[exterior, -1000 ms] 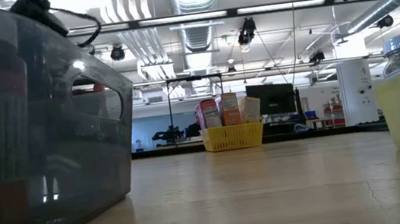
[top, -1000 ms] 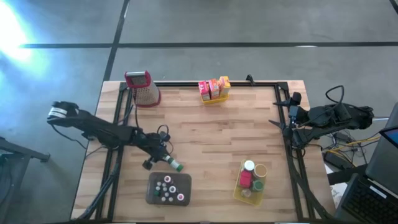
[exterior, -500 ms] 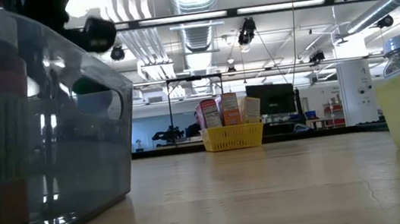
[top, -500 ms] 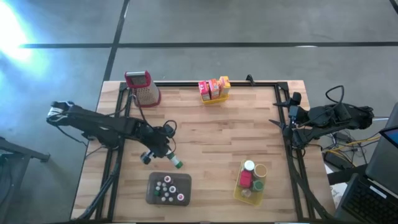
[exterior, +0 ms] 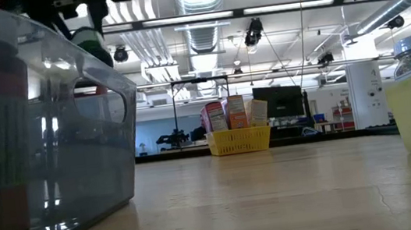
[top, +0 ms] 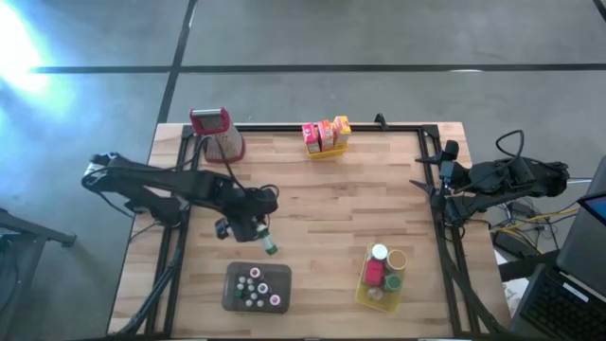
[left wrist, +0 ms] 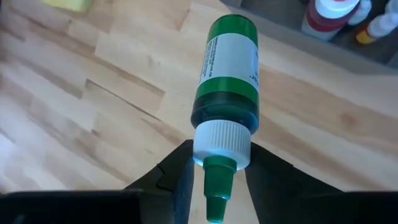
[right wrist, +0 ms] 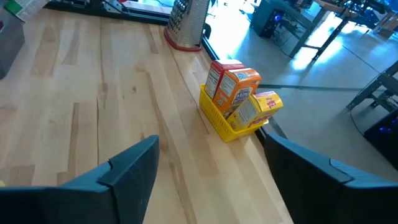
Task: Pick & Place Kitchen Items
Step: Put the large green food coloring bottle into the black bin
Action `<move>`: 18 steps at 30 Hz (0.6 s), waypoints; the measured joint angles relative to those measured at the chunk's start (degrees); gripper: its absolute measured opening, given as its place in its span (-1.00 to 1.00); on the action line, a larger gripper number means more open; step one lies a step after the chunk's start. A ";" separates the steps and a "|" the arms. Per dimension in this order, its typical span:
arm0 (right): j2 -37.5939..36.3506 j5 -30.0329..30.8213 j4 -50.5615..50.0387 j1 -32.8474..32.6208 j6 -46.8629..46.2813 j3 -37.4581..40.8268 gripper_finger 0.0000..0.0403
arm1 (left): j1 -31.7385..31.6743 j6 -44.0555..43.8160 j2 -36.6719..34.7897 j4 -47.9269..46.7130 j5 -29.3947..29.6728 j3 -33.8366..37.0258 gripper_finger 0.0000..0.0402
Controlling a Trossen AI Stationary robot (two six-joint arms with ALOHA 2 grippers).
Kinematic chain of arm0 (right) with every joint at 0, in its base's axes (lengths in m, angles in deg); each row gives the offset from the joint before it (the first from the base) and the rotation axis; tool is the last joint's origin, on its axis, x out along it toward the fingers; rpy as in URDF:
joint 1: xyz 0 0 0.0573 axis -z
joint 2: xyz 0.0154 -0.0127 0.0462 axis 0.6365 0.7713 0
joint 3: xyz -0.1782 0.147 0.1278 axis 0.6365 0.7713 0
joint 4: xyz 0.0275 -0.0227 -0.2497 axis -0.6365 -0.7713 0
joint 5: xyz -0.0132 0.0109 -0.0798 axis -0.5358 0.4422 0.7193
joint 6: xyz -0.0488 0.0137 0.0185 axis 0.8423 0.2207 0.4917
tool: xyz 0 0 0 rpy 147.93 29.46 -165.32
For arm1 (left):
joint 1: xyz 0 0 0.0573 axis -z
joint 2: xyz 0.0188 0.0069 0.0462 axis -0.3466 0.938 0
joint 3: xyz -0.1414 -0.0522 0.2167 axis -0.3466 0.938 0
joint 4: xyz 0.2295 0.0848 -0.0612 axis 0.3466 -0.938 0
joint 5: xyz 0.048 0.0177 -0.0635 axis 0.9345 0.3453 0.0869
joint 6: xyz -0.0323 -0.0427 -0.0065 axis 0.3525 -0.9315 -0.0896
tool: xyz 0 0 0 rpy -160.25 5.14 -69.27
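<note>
A small green bottle (left wrist: 227,62) with a white cap and a green nozzle hangs in the air above the wood table (top: 322,208), just beyond the far edge of the grey tray (top: 230,275). My left gripper (top: 254,230) is shut on it. In the low view the bottle (exterior: 90,39) shows above the tray's rim (exterior: 66,65). The tray holds several small bottles with coloured caps. My right gripper (right wrist: 211,180) waits open at the table's right edge, touching nothing. My left gripper pinches the bottle's white cap (left wrist: 222,140) between its two fingers (left wrist: 180,174), one on each side. The fingers slant down from the table's left side. The bottle hangs tilted below them, bottom end lowest, nozzle toward the wrist, clear of table and tray.
A yellow basket (top: 325,150) with small orange and yellow boxes stands at the far edge. A second yellow basket (top: 365,289) with jars sits near right. A metal grater (top: 220,134) with a red handle stands far left. Bare wood lies between them.
My left gripper has risen with the green bottle, shifted a little toward the table's right and rolled about its own axis. The bottle, low beside the tray before, now hangs lifted clear above the tray's rim.
</note>
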 joint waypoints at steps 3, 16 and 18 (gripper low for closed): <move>0.00 0.00 0.00 0.00 -0.08 0.00 0.37 | 0.70 3.39 3.01 -3.11 1.11 -4.73 -0.35; 0.01 0.00 0.00 -0.02 -0.05 0.00 0.20 | 12.33 9.00 16.76 -18.51 15.51 -25.15 -0.34; 0.00 0.00 0.00 -0.01 -0.02 0.00 0.18 | 14.37 8.90 18.07 -19.16 18.05 -26.95 -0.33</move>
